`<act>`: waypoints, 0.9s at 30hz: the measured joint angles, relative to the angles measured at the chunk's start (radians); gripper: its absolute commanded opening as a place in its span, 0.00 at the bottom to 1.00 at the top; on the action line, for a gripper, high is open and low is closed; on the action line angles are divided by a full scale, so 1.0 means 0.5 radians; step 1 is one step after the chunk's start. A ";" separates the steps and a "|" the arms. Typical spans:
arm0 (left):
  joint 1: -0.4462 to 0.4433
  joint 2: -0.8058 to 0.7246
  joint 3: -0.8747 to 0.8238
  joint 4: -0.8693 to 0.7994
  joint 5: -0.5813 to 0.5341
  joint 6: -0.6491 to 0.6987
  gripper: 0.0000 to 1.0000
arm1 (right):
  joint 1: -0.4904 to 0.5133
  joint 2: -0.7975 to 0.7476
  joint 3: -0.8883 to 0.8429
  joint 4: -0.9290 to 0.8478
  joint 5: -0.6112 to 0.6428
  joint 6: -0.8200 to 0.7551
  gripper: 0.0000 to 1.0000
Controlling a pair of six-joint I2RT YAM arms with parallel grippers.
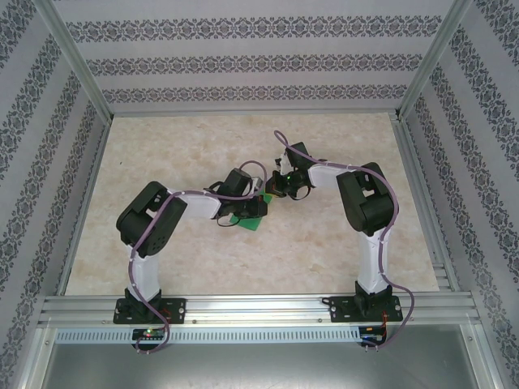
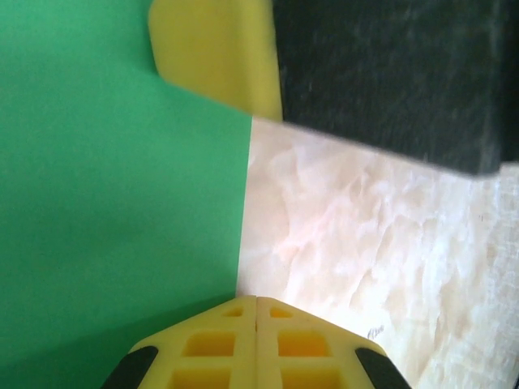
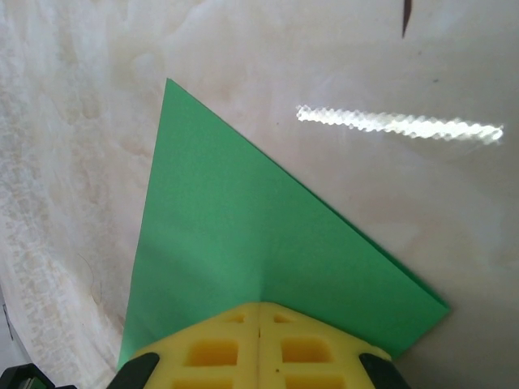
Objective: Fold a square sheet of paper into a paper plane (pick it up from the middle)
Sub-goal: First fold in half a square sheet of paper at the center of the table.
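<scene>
Nearest in the left wrist view, the left pincer point(image 2: 256, 312) has its yellow fingertips pressed together with no gap, right at the edge of the square sheet of paper point(image 2: 113, 186), which lies flat on the worktop point(image 2: 365, 243). I cannot tell whether they nip the paper or merely bear down beside it. Beyond them a yellow finger point(image 2: 215, 57) and a dark body, probably the other arm's, sit at the sheet's far edge.

The right pincer point(image 3: 259, 312) is likewise fully closed, its tips over the wide end of the green sheet. From there the sheet reads as a creased triangle with its point running away. From above, both pincers meet over the paper in the middle of the worktop, well apart from the patterned walls.

The step in hand looks like setting an early crease, as the sheet is a triangle and not yet a dart. The next move seems to call for one pincer to pin the paper while the other lifts a corner toward the centre line. It needs a light touch, since thin paper slides.
</scene>
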 measured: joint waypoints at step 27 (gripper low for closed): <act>-0.034 -0.323 -0.442 0.047 0.061 0.081 0.00 | 0.000 0.024 0.053 -0.105 -0.017 -0.013 0.01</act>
